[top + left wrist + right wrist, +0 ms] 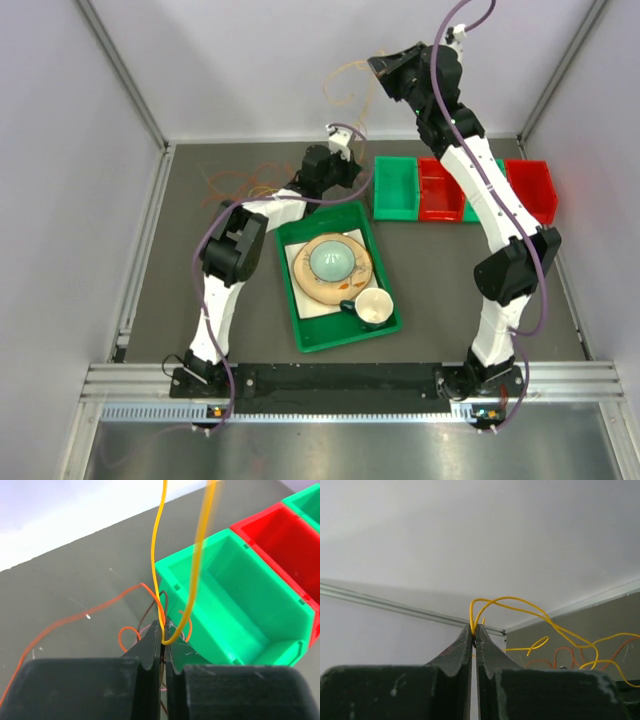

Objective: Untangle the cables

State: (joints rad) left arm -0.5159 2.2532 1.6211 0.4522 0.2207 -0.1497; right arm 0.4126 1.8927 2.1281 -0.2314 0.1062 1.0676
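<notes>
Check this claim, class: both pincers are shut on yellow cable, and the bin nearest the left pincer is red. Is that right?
Not quite: the bin nearest the left pincer is green, as the left wrist view shows. The rest stands.

Grey table [180, 290]: green tray [325, 332], bins [395, 190], cables [240, 185].

The right gripper [474, 630] pinches a yellow cable [520, 601] between its closed fingertips, and the cable arcs right and sags toward orange cables [562, 652] on the dark table [600, 617], with a white wall [470, 530] beyond.
</notes>
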